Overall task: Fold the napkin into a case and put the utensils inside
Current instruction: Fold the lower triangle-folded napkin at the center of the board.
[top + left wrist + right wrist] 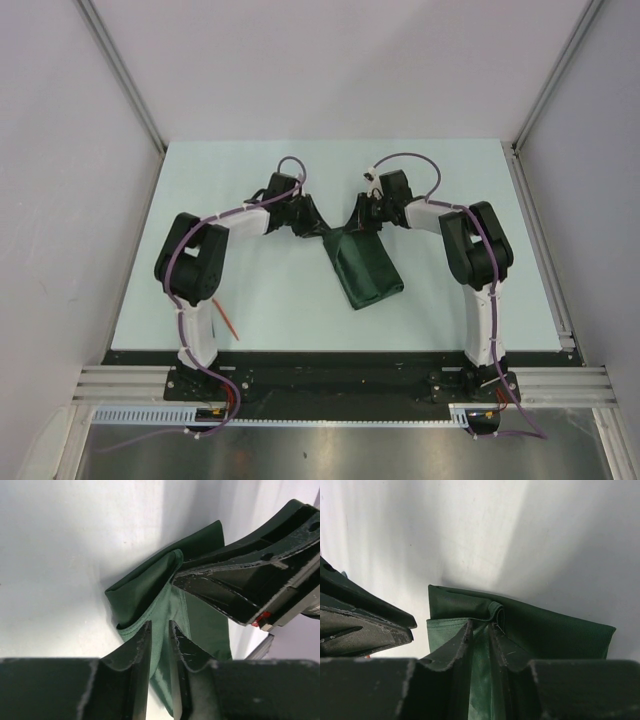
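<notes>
Table [450,300]: pale; napkin [365,270] lies mid-table.
Jaws: your left gripper [160,625] and right gripper [480,625] are both slightly open at the napkin's far edge.
Risk: pull unevenly and thin cloth slips, fold collapses.

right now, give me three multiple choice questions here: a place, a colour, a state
1. Where does the orange-red utensil lie? A) by the left arm's base B) in the far right corner C) by the right arm's base
2. What colour is the napkin? A) white B) dark green C) yellow
3. What are the left gripper and the right gripper doing? A) both open, at the cloth B) both pinching the napkin C) one pinching, one off
Answers: 1 A, it lies beside that base; 2 B, plainly dark green; 3 A, each one's fingers stand slightly apart.
</notes>
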Robot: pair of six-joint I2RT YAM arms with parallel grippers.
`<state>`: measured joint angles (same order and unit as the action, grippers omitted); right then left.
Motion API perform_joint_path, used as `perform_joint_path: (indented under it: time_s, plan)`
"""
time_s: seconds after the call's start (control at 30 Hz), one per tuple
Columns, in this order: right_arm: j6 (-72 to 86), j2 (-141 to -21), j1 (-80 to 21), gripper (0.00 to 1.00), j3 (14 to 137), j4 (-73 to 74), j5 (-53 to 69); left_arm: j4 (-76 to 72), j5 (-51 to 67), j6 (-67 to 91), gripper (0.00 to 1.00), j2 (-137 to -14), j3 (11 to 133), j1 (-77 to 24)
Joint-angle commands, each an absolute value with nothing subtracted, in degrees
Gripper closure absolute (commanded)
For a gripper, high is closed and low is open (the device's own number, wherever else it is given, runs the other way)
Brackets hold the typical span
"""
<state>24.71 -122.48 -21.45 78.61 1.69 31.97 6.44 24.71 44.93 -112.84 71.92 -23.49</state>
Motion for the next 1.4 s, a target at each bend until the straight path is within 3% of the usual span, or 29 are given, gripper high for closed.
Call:
perform_joint_path:
  time_s: [0.0,0.27,0.5,0.63,0.87,1.2,1.37]
  plan:
    - [23.20,-118.75,-21.09,0.75,81.21,4.22,31.99,7.47,22.51,42.37,0.74,-108.90,72.16,-24.78]
    - [21.18,-112.33,-21.36,0.56,79.20,9.83,30.41,12.47,18.72,38.24,0.69,-109.60,73.39,-24.96]
    - [21.88,-103.98,-24.08,0.55,68.83,9.06,31.99,15.21,19.51,35.42,0.70,-112.68,77.25,-24.17]
    - [23.46,-100.82,-25.84,0.58,61.45,6.69,33.57,15.47,19.42,32.27,0.66,-112.94,78.66,-24.17]
    - [26.72,-97.30,-27.42,0.73,52.30,1.68,34.72,20.04,25.66,19.36,0.66,-116.45,84.20,-24.08]
    - [26.98,-97.38,-26.54,0.79,48.69,-1.13,35.24,26.89,31.37,8.88,0.67,-121.46,92.89,-23.38]
    - [26.90,-96.77,-26.02,0.81,47.90,-1.23,35.25,24.80,31.73,11.32,0.66,-119.90,90.80,-23.38]
